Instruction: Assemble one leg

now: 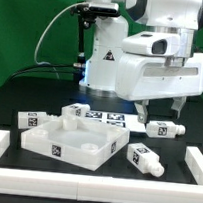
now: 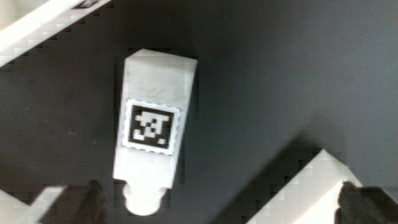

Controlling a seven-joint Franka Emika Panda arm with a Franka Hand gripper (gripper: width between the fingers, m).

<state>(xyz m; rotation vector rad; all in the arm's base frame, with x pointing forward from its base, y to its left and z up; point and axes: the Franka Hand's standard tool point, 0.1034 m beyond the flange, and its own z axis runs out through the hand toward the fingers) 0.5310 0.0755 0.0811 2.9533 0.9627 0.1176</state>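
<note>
Leg [image 2: 157, 75] w/ b&w marker tag [image 2: 153, 124]

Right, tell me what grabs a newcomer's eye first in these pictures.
The bulky white robot arm dominates the exterior view's right, its jaws open and hanging just above a small white leg. The wrist view shows a leg up close, with its black-and-white tag facing the camera. At the exterior view's front centre sits the large white square tray, with more tagged pegs lying around it.

White arm [image 1: 104, 50], white tool [image 1: 162, 107], black cable [image 1: 56, 27]
</note>
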